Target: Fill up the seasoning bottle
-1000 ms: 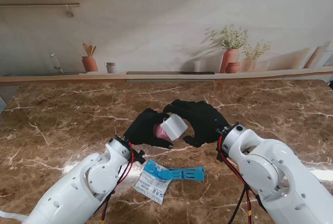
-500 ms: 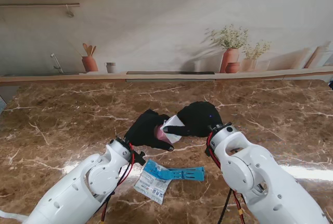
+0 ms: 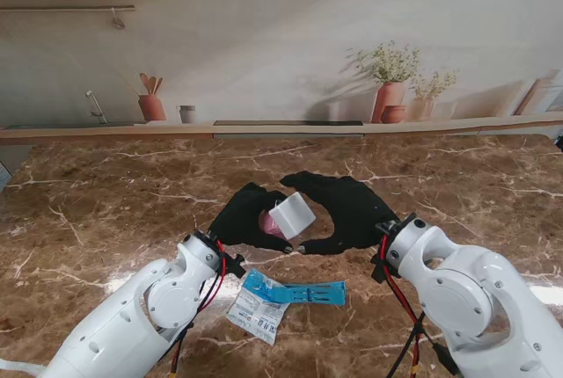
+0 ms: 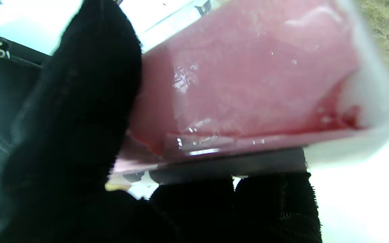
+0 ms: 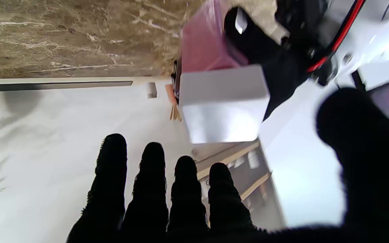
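Pink seasoning fills bottle (image 3: 280,221), white cap (image 3: 293,214), in left hand (image 3: 246,217).

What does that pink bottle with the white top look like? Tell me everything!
The seasoning bottle has a clear, boxy body with pink seasoning inside and a square white cap. It looks like plastic. It is tilted, cap pointing toward the right hand. The left hand holds it up above the marble table, black-gloved fingers wrapped around its body. The right hand is open beside the cap, not gripping it.
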Action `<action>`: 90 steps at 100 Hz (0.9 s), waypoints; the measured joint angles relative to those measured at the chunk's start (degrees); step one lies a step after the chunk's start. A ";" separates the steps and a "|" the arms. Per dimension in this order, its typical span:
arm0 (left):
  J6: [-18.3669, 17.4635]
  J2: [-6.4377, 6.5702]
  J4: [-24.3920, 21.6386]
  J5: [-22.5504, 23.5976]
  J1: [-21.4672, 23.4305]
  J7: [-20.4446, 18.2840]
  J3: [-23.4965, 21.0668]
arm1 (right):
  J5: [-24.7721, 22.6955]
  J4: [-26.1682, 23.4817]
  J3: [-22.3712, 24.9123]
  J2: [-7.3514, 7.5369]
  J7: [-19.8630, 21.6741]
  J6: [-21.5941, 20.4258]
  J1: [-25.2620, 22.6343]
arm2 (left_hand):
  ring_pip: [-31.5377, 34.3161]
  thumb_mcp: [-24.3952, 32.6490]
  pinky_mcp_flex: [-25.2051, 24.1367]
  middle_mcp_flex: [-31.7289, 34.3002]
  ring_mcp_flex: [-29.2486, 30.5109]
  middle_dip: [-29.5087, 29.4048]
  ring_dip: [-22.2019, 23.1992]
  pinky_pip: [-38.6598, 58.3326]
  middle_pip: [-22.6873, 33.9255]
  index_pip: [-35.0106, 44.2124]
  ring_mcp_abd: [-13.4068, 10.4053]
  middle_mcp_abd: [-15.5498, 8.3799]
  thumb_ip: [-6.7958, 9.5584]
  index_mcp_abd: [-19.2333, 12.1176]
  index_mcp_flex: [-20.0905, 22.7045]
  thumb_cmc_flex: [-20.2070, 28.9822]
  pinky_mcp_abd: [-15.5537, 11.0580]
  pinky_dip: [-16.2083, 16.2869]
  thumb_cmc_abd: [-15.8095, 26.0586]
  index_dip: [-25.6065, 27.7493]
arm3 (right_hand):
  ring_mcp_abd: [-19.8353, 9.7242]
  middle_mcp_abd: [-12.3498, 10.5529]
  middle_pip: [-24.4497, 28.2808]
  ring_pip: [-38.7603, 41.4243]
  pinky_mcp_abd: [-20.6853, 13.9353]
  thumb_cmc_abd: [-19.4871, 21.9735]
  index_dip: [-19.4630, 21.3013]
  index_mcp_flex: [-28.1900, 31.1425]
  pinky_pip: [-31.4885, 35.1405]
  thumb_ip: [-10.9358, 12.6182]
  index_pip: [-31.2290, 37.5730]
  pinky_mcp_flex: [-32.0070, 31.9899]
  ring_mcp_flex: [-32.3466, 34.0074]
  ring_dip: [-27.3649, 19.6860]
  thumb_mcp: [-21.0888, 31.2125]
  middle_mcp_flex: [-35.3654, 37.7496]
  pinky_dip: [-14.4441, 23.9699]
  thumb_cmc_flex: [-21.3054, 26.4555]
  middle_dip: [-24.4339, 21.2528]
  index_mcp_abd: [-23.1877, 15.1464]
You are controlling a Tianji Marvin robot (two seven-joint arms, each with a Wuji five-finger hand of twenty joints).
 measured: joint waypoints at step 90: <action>0.97 0.35 -0.51 0.02 0.13 -0.84 0.09 | -12.31 10.40 -13.32 -0.75 -24.59 10.00 7.92 | 0.46 0.00 0.00 0.05 0.03 0.00 0.51 0.00 0.28 0.21 -0.18 0.09 -0.66 0.67 0.05 -0.01 -0.46 0.01 0.00 0.00 | -2.20 -6.21 24.11 29.12 0.17 -13.87 13.35 37.08 22.47 -12.49 13.29 16.56 27.15 13.69 7.39 45.54 7.55 -12.85 18.01 -13.06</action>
